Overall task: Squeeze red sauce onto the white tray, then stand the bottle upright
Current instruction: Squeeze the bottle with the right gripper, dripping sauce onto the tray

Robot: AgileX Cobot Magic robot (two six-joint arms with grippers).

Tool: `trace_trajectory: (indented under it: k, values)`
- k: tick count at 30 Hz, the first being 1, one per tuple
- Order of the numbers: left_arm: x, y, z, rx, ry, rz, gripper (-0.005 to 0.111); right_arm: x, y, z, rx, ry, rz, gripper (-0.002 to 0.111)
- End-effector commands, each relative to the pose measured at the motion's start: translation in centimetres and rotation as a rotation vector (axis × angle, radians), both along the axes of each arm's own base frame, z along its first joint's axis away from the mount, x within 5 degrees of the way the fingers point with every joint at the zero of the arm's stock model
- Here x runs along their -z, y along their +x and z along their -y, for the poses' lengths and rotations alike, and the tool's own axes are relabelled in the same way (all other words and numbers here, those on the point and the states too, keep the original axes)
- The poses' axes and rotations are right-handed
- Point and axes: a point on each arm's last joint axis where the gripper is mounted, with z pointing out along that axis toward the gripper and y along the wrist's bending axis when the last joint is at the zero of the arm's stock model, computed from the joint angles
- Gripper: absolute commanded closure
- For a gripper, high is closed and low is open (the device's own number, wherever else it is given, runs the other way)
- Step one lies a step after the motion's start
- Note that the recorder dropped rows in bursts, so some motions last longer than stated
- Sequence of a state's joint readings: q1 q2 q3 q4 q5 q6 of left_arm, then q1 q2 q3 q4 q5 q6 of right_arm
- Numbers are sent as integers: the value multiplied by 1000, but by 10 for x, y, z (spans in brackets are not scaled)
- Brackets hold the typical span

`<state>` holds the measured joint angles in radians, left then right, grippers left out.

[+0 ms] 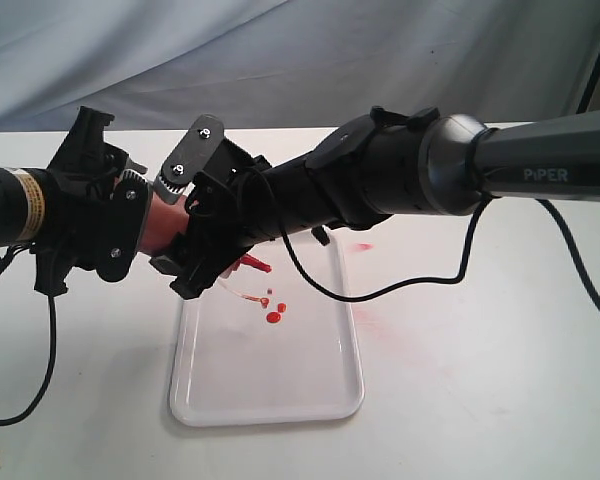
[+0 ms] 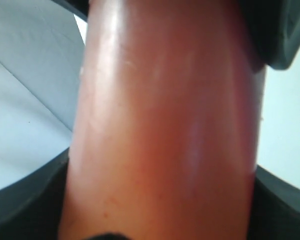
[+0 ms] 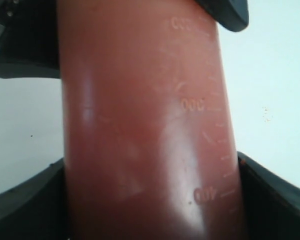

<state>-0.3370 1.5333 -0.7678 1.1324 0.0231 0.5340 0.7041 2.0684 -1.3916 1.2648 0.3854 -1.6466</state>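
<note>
Tabletop (image 1: 480, 380): white, with a pale cloth (image 1: 280, 60) hung behind its far edge.

Right arm (image 1: 540, 170): reaches in from the right edge and crosses past the middle. A black cable (image 1: 310, 285) loops down from it across the tray's far end.

Left arm (image 1: 10, 205): comes in from the left edge.

White tray (image 1: 270, 405): lies flat mid-tabletop, long side running from near edge to far edge.

Bottle (image 1: 160, 225): off the tabletop, lying nearly level between the two arms, above the tray's far-left corner. Red nozzle (image 1: 252, 264) slants down over the tray.

Left gripper (image 1: 130, 225): jaws clamped on the bottle's base end. In the left wrist view the bottle (image 2: 165, 130) fills the gap, with dark pads pressed on both sides.

Right gripper (image 1: 202, 235): jaws closed round the nozzle end of the body. In the right wrist view the bottle (image 3: 145, 130) sits between them with its raised scale marks (image 3: 195, 105) showing.

Red sauce (image 1: 273, 317): a few small blobs on the tray, just below the nozzle.

Pink smear (image 1: 362, 246): on the tabletop, just beside the tray's far-right corner.
</note>
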Motion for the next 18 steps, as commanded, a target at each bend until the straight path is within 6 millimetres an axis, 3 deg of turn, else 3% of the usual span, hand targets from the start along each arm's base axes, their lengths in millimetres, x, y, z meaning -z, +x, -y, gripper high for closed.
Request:
trace_trajectory:
  k: [1,10,18]
  values:
    - [-22,-2,27,143,-198,74,106,10,-15,-13,-80,1,-57,43]
    - [-22,-2,26,140,-195,73,106,8,-16,-13,-80,3,-54,43]
    - [-22,-2,26,138,-194,73,106,-6,-17,-12,-83,21,-27,43]
